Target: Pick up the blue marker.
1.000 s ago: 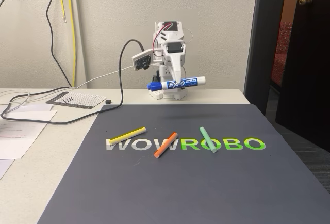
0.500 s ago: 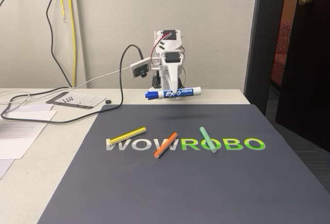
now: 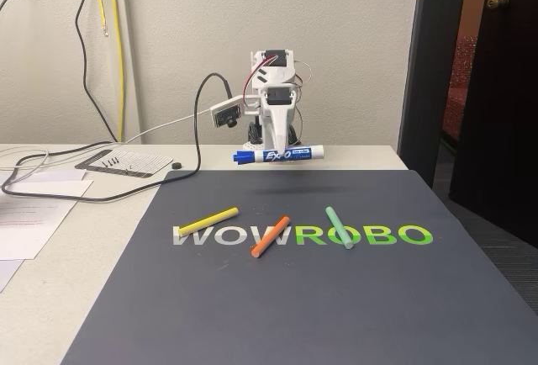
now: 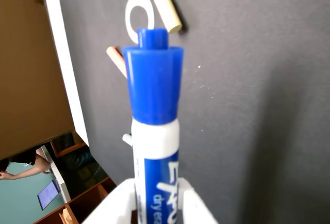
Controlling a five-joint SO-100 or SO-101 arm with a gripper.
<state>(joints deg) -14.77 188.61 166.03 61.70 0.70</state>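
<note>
While the white plastic claw [image 3: 278, 151] pinches it, the cylindrical, glossy blue marker [image 3: 278, 156] hangs level above the matte mat [image 3: 336, 298].

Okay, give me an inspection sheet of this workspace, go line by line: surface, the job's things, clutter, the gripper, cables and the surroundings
Surface: dark grey mat printed WOWROBO, on a pale tabletop.
Job's things: thick white-barrelled blue marker with a blue cap, held roughly level above the mat's far edge; cap close up in the wrist view.
Clutter: thin yellow stick, thin orange stick and thin mint-green stick lying on the lettering; white papers and a small printed card on the left.
Gripper: white gripper shut on the marker.
Cables: black cable looping to the arm; yellow cable on the wall.
Surroundings: beige wall, dark door on the right.
</note>
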